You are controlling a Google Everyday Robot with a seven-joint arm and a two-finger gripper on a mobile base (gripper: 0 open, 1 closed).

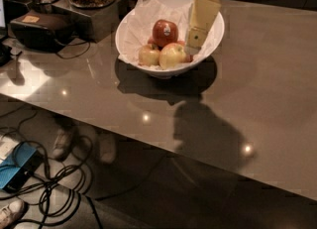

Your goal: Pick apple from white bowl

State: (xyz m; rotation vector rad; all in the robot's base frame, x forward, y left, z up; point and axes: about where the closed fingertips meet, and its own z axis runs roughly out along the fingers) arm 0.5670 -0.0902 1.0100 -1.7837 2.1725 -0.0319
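The dark red apple [165, 32] with a small pale sticker sits on top of the fruit in the white bowl [130, 42], which is lined with crinkled white paper. Two yellow-green apples with red blush [173, 55] lie in front of it. My gripper [198, 29] hangs from the white arm head at the top of the view, over the bowl's right side. Its pale finger reaches down just right of the red apple, beside the front right apple. It holds nothing.
A grey table [257, 94] carries the bowl. Jars of snacks on a dark stand [89, 5] and a black device [39, 27] stand at the back left. Cables and a blue box [17, 171] lie on the floor below the front edge.
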